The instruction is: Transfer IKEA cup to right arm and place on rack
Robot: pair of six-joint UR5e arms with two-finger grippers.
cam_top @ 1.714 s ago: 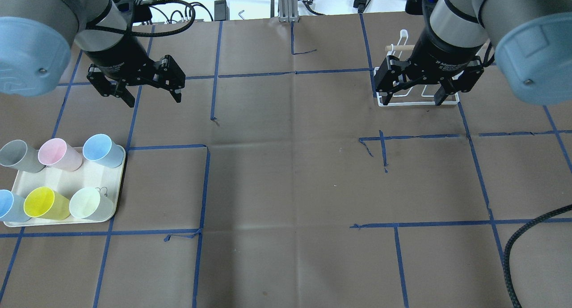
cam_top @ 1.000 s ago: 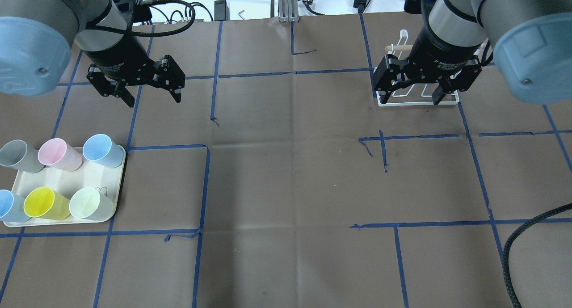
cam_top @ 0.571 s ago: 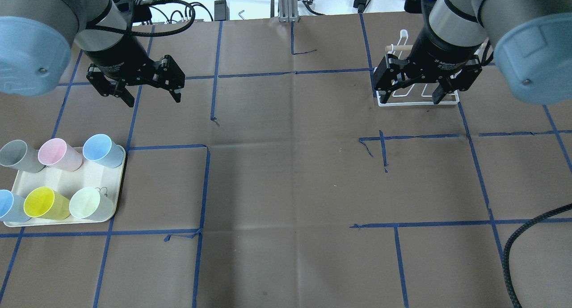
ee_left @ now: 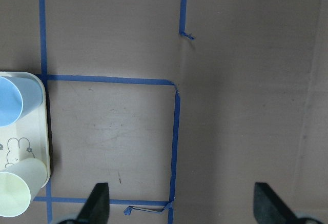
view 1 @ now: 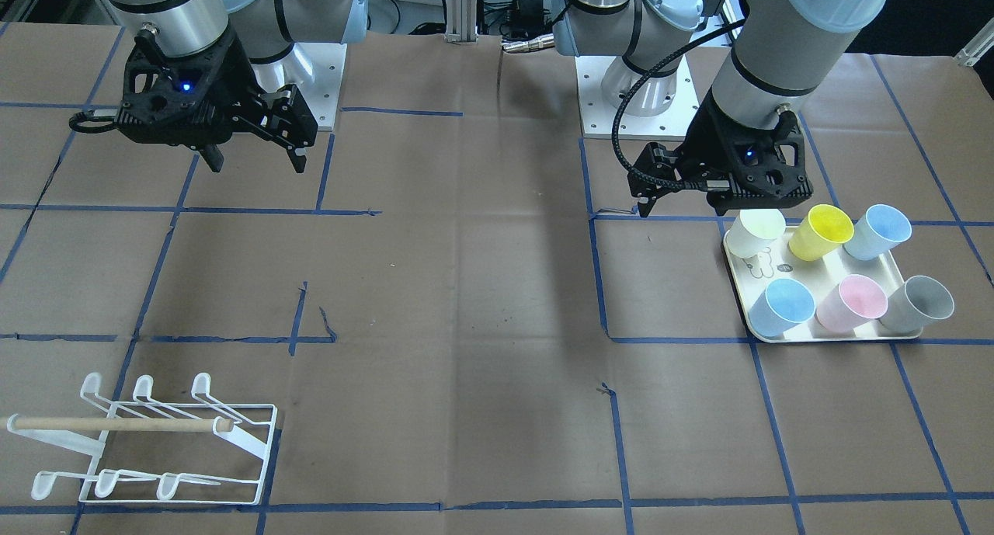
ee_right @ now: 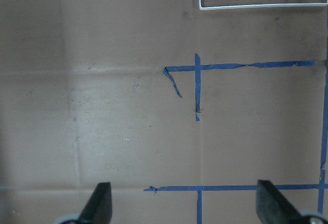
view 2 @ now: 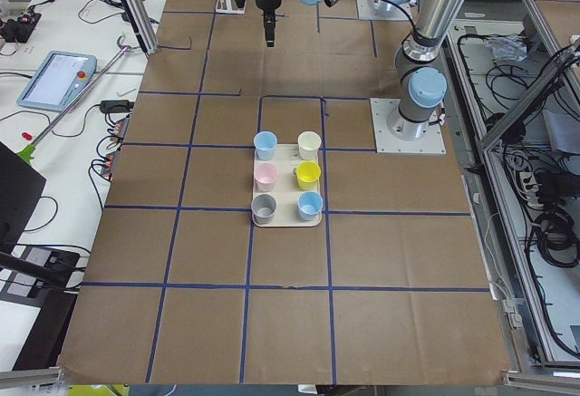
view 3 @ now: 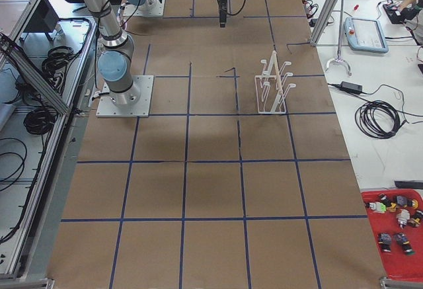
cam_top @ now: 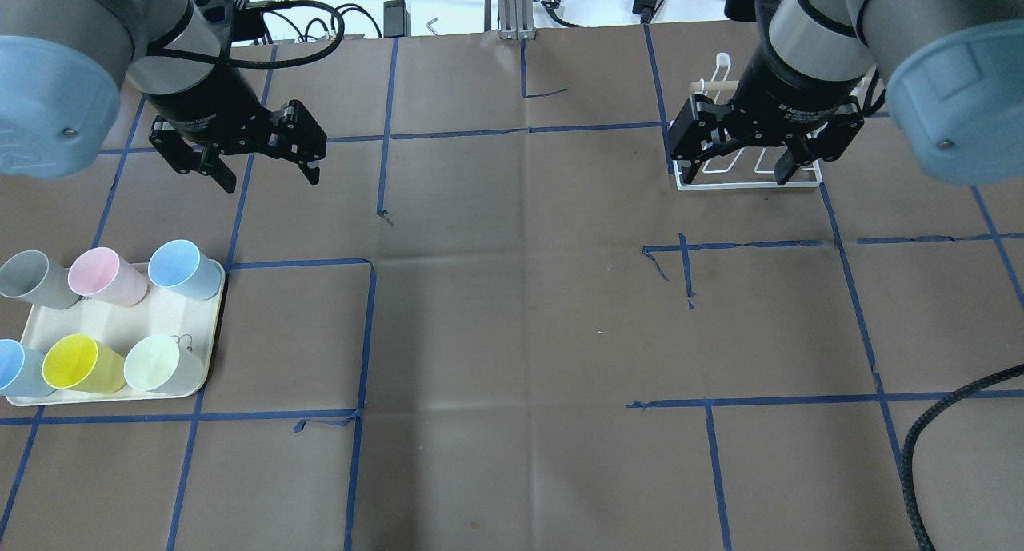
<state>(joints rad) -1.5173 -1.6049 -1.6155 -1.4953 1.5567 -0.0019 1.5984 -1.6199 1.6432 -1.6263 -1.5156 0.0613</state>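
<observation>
Two hands are in view, both spread wide and both empty. The left hand (cam_top: 272,179) is held above the desk (cam_top: 520,335). Its wrist camera shows bare paper between the fingertips and the tray (cam_top: 120,323) only at the left edge of that view, so the hand is judged to hang beside the tray rather than over it. No cup is touched.

Six cups (cam_top: 180,267) are counted on the tray, upright in two rows of three. The pale green cup (view 1: 755,234) at the tray corner is the one nearest the left hand. Which cup is meant cannot be told.

The right hand (cam_top: 734,179) is held high at the far side of the desk, well apart from the tray. The rack (view 1: 116,424) lies beyond it, and only the rack's edge wire is caught at the top of the right wrist view. No cup is hung on the prongs.

Step in hand, as judged: approach for the first pick; nothing of the transfer is done. The next move calls for the left hand to be shifted over one cup, lowered with a finger on each side of the wall, and pressed gently, since the neighbouring cups stand close.
</observation>
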